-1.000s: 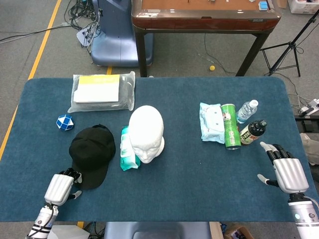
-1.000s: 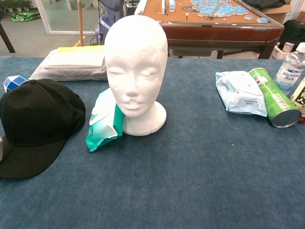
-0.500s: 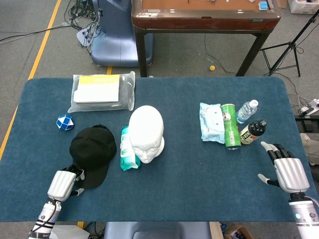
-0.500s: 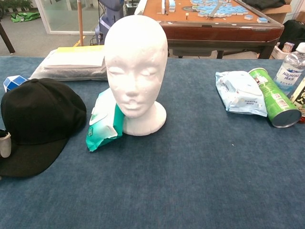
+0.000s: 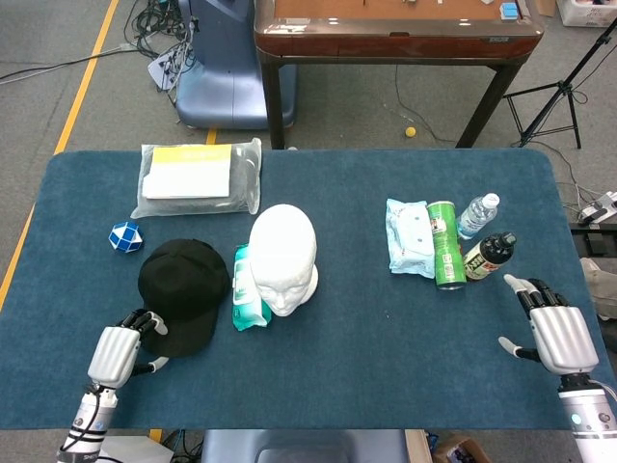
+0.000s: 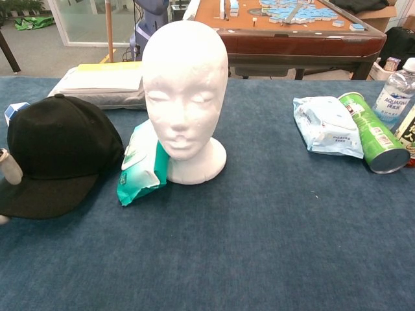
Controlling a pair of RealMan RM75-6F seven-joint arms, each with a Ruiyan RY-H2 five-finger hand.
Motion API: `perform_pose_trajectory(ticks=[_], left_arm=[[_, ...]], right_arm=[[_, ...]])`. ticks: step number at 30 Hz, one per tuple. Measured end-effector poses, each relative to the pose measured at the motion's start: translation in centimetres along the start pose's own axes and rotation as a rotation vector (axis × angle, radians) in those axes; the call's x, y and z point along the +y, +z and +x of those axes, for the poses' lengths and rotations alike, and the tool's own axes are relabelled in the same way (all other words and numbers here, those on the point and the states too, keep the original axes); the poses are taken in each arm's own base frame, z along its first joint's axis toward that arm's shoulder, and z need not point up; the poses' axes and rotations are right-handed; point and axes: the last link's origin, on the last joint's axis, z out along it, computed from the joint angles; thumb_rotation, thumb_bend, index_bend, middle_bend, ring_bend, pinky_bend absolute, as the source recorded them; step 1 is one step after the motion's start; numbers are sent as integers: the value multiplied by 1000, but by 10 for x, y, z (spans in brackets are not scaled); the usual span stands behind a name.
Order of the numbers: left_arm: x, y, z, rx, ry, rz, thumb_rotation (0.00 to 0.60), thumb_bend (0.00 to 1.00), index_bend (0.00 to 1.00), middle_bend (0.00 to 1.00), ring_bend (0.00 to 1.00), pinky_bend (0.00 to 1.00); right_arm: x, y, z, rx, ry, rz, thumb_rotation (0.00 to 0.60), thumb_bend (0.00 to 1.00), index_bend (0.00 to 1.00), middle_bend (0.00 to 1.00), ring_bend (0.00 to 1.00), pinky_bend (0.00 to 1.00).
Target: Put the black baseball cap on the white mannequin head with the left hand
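Now, cap: the black fabric baseball cap [image 5: 181, 290] has shifted toward the white foam mannequin head [image 5: 283, 256], crown lifted.
Left hand: my left hand [image 5: 120, 349] grips the brim edge.
Right hand: my right hand [image 5: 551, 328] rests released, fingers spread.
Meaning: I judge the grasp is made; lifting comes next.
Count: one cap, one head, two wipe packs, one green can [image 5: 443, 244], two bottles.
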Motion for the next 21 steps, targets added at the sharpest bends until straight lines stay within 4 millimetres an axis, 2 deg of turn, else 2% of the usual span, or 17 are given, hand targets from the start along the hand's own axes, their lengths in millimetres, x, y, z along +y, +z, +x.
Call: perform_pose_trajectory(ticks=[4, 11, 16, 21], left_arm=[[1, 1, 1, 25, -37, -38, 600, 23, 467, 361, 232, 456], [5, 5, 3, 116, -71, -71, 600, 23, 556, 361, 232, 456], [6, 12, 2, 139, -85, -77, 600, 26, 570, 361, 232, 456], [6, 14, 3, 143, -102, -86, 600, 126, 569, 361, 232, 456]], right_arm=[[0, 0, 1, 2, 4, 0, 600, 0, 120, 226, 152, 320], [1, -1, 1, 5, 8, 2, 600, 0, 120, 226, 152, 320], [1, -1, 2, 6, 10, 2, 600, 0, 120, 226, 152, 320], [2, -1, 2, 6, 12, 1, 600, 0, 120, 226, 152, 320]])
